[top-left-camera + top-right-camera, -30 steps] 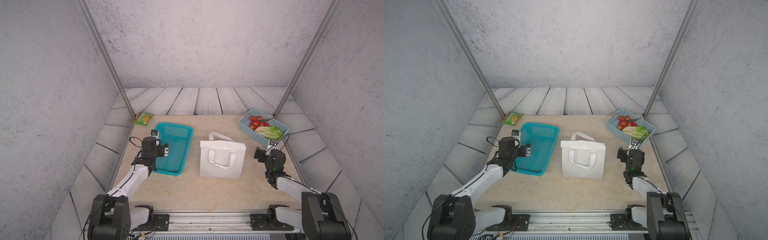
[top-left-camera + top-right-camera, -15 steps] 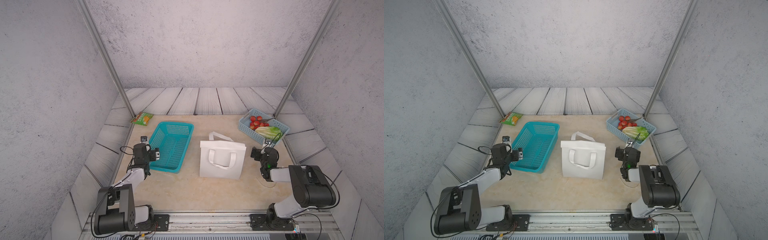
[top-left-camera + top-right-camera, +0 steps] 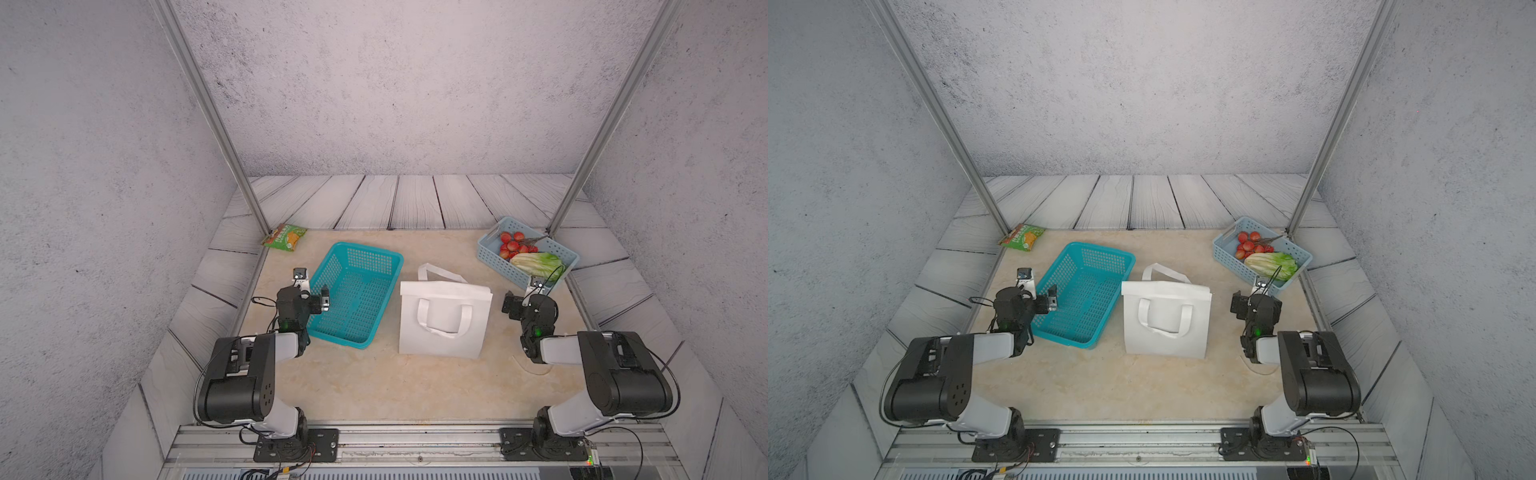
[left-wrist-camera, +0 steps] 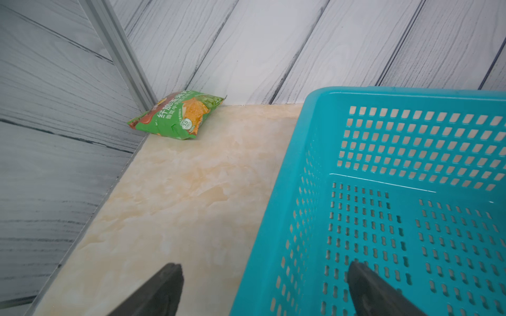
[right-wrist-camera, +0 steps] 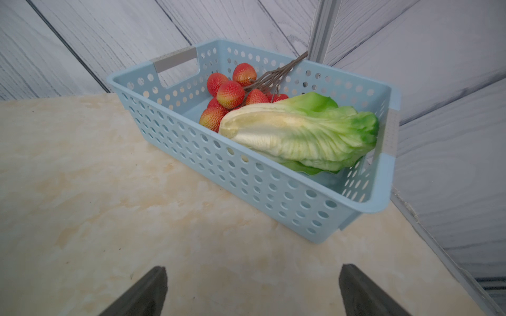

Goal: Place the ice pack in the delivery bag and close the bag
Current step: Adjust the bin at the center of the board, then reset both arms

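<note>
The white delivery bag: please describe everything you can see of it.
The delivery bag is a boxy white tote of matte material, standing upright on the beige table beside the teal basket, not touching it. One loop handle hangs on its front face; the other rises behind the top edge. Its inside is hidden.

left tool (image 4: 264, 273) and right tool (image 5: 253, 270) gape wide.
</note>
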Controlling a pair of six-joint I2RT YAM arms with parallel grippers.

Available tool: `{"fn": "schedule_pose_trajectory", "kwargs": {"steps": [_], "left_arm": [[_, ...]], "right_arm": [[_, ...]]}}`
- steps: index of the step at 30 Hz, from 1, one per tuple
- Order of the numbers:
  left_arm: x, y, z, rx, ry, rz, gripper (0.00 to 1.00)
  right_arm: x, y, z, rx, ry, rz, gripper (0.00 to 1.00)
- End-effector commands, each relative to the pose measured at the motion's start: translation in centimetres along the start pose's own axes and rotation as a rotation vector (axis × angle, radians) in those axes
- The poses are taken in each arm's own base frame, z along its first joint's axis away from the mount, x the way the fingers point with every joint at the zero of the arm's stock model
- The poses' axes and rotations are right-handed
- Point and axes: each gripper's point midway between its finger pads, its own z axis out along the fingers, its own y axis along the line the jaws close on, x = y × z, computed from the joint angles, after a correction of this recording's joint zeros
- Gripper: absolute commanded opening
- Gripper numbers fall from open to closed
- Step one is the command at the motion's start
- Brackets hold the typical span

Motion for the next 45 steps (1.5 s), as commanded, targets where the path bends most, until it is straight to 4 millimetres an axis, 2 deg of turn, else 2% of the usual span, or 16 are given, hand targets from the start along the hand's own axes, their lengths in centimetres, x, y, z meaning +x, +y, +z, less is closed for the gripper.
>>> {"fn": "schedule_pose_trajectory", "kwargs": {"steps": [1,5,15,18,20,21,22,25,29,33,37,45], "left_arm": [[1.3,0.4,0.1,-0.026,0.061,-0.021,1.0],[1.3,0.5,0.1,-0.029,0.057,-0.021,1.0],[1.3,0.5,0.1,-0.028,0.058,-0.021,1.0],[1.3,0.5,0.1,-0.028,0.059,-0.021,1.0],[1.3,0.4,0.1,-0.027,0.059,-0.019,1.0],[1.3,0.5,0.1,-0.028,0.059,-0.021,1.0],[1.3,0.5,0.1,-0.028,0.059,-0.02,1.0],[1.3,0.5,0.1,-0.029,0.059,-0.02,1.0],[1.3,0.5,0.1,-0.029,0.058,-0.021,1.0],[1.3,0.5,0.1,-0.028,0.059,-0.02,1.0],[1.3,0.5,0.1,-0.028,0.06,-0.021,1.0],[1.3,0.5,0.1,-0.028,0.058,-0.021,1.0]], "right_arm": [[-0.4,-0.9,-2.5,0.021,-0.118,0.051,0.99],[-0.9,-0.6,-2.8,-0.005,-0.178,0.048,0.99],[-1.0,-0.8,-2.6,0.008,-0.156,0.053,0.99],[-1.5,-1.1,-0.9,0.055,-0.123,0.057,0.99],[-2.5,0.8,1.1,-0.005,-0.072,-0.003,0.99],[-1.0,1.1,1.1,-0.004,0.025,-0.032,0.99],[-0.6,1.0,0.9,-0.002,0.058,-0.033,0.99],[-1.1,1.0,0.8,-0.004,-0.035,-0.029,0.99],[-1.0,0.8,0.9,0.006,0.009,-0.029,0.99],[-1.1,0.8,0.8,0.006,-0.029,-0.029,0.99],[-0.9,-0.7,-2.1,0.046,-0.131,0.036,0.99],[-1.0,-0.4,-2.4,0.02,-0.147,0.024,0.99]]}}
